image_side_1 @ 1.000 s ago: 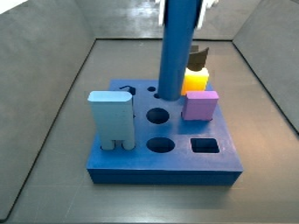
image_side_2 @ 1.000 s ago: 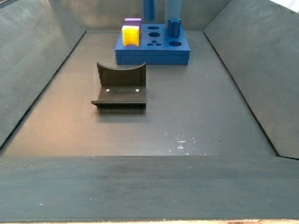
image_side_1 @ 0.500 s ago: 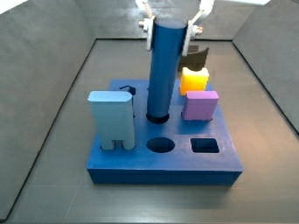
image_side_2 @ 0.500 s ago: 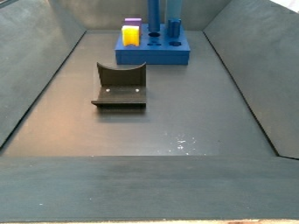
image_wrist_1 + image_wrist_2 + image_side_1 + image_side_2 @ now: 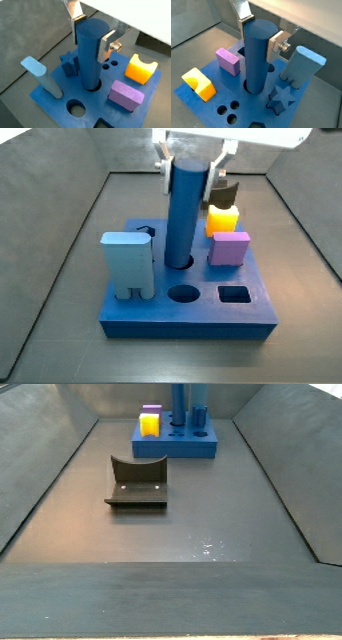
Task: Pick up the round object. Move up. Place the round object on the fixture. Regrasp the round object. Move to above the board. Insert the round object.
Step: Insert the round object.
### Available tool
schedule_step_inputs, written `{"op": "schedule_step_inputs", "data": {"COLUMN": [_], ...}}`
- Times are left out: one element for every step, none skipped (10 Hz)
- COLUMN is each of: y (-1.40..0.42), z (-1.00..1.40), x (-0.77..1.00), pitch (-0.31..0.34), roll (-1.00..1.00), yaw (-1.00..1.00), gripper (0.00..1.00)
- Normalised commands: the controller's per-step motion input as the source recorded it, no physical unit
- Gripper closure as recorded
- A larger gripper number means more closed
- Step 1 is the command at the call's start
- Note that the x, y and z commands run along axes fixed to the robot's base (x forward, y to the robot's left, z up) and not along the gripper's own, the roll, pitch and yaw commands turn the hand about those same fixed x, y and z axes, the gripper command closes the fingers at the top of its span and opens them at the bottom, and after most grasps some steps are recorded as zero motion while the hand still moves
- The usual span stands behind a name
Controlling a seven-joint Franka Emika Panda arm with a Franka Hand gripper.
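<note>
The board (image 5: 187, 308) serves as the landmark: a flat-topped blue square block with round holes and one square hole (image 5: 234, 295) near its front right corner. At the board's front left stands the tall light-blue block (image 5: 127, 265), and an empty round hole (image 5: 185, 294) lies just beside it. Behind that hole, near the board's middle, the round object (image 5: 187, 213) stands upright with its lower end just over another round hole; in both wrist views (image 5: 89, 55) (image 5: 256, 55) it is a smooth, plain medium-blue cylinder with a flat round top, and its foot overlaps the hole's rim. Just to its right on the board is a purple block (image 5: 230, 249), and behind that a yellow notched block (image 5: 223, 220). A dark blue star-shaped piece (image 5: 282, 98) stands on the board beside the light-blue block.

The gripper (image 5: 195, 160) is above the board at the peg's top; its silver fingers (image 5: 106, 44) flank the upper part of the cylinder, lying close against its sides, so it holds the round object.

In a side view the fixture (image 5: 136, 482), a dark olive-brown block with a curved notch, sits on the floor well apart from the board (image 5: 175, 444)
</note>
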Motion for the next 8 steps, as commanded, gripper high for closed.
{"op": "schedule_step_inputs", "data": {"y": [0.00, 0.00, 0.00, 0.00, -0.02, -0.04, -0.03, 0.00], "z": [-0.23, -0.19, -0.19, -0.45, -0.64, -0.71, -0.68, -0.53], "x": [0.15, 0.20, 0.15, 0.00, 0.00, 0.00, 0.00, 0.00], "pitch": [0.000, 0.020, 0.011, 0.000, -0.017, -0.013, -0.004, 0.000], "roll": [-0.01, 0.00, 0.00, 0.00, 0.05, 0.07, 0.07, 0.03], "yaw": [-0.12, -0.13, -0.11, -0.08, -0.08, -0.07, -0.08, -0.07], "gripper": [1.00, 1.00, 1.00, 1.00, 1.00, 1.00, 1.00, 1.00]}}
